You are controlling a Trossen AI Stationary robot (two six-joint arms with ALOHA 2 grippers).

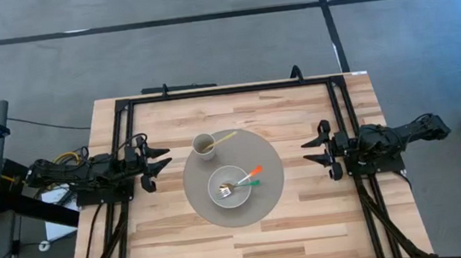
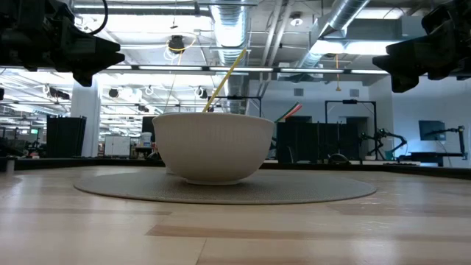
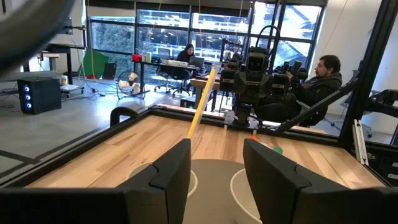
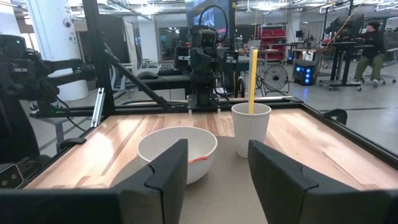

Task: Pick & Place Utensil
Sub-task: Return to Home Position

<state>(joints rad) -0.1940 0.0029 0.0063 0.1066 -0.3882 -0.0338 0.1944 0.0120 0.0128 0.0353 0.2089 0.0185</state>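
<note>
A white bowl [image 1: 230,188] sits on a round grey mat [image 1: 271,192]. Two utensils, one with an orange handle and one with a green handle [image 1: 251,176], lie in the bowl, their handles leaning over the rim. A white cup [image 1: 205,144] on the mat's far-left part holds a yellow stick [image 1: 224,136] that leans against its rim. My left gripper [image 1: 161,159] waits open at the table's left edge; my right gripper [image 1: 308,151] waits open at the right edge. Both are well clear of the mat. The bowl [image 4: 177,151] and the cup [image 4: 250,129] show ahead in the right wrist view.
A black frame [image 1: 226,89] runs along the table's far, left and right sides. The wooden table [image 1: 251,238] lies bare near the front edge. People sit at desks in the room beyond the table.
</note>
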